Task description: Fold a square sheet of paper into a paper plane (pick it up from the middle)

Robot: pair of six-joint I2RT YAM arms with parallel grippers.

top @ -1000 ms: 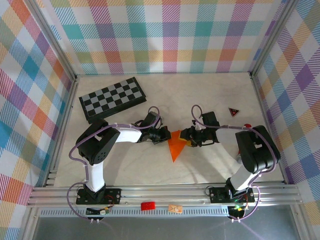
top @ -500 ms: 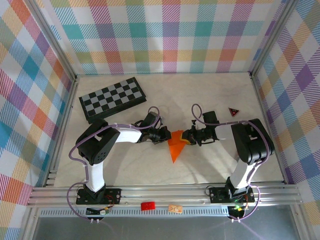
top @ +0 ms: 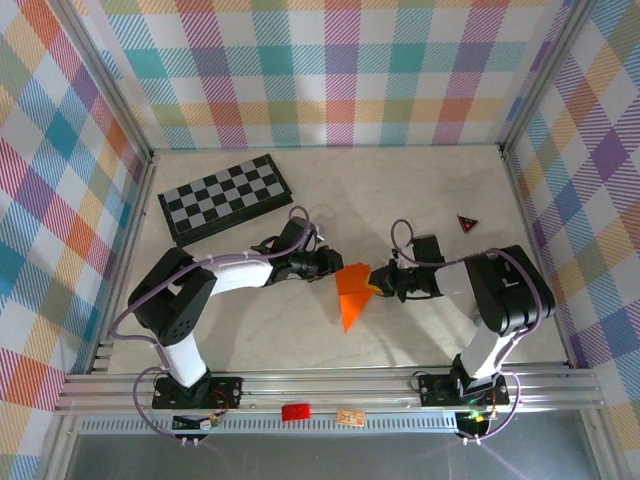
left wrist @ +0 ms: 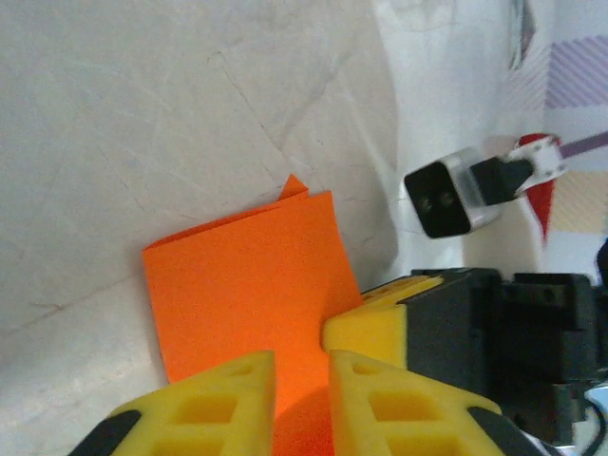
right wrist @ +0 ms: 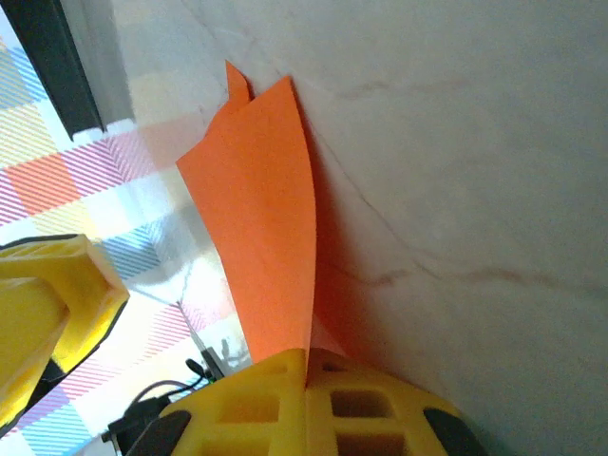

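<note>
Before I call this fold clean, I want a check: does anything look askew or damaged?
Yes: on the orange paper the layers are misaligned; a small corner pokes past its far edge. No tear shows.

From above, the right edge of the paper (top: 350,295) is hidden under the right gripper (top: 374,280). The fingertips of the left gripper (top: 332,264) are too small for their gap to be judged.

In the left wrist view, the near part of the paper is covered by the yellow fingers, which are cut off by the bottom edge. A blurred red shape (left wrist: 543,195) is half hidden behind the other arm and cannot be identified.

In the right wrist view, the paper's near end is lost between the closed fingers, which are cropped at the bottom. The checked wall (right wrist: 104,171) is blurred.

Two small items (top: 295,411) on the front rail cannot be made out.
</note>
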